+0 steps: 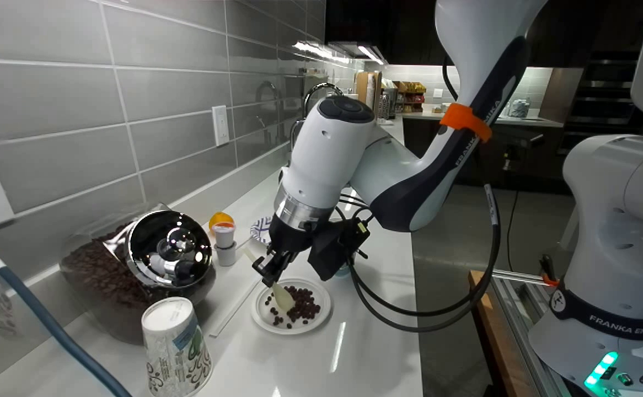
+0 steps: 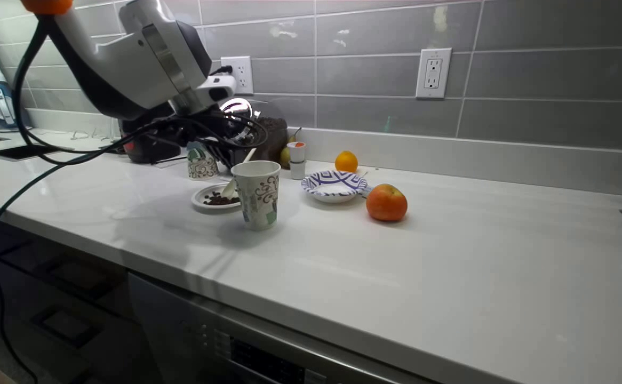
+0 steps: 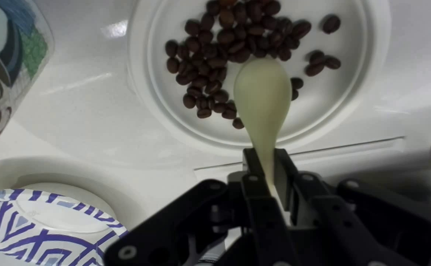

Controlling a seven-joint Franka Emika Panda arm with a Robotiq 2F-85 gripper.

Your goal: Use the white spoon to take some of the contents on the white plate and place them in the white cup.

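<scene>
Gray tiles [image 2: 369, 32] back a glossy white counter [image 2: 449, 277], its front edge slanting toward the lower right in an exterior view. At the bottom of the wrist view, the gripper [image 3: 267, 157] pinches the white spoon [image 3: 263, 88] by its handle, jaws narrow around it. The spoon's head lies over the white plate [image 3: 326, 103], its tip at the edge of the dark brown beans [image 3: 210, 50]; whether it touches them, I cannot tell. Most beans cluster at upper centre, a few loose at right. Left of centre in an exterior view, the white cup [image 2: 257, 197] stands upright, partly covering the plate's edge; an upturned cup [image 2: 202, 169] shows to its upper left. To the right sit a blue-patterned bowl [image 2: 334, 189], an orange [image 2: 346, 161] and an apple [image 2: 387, 203].
</scene>
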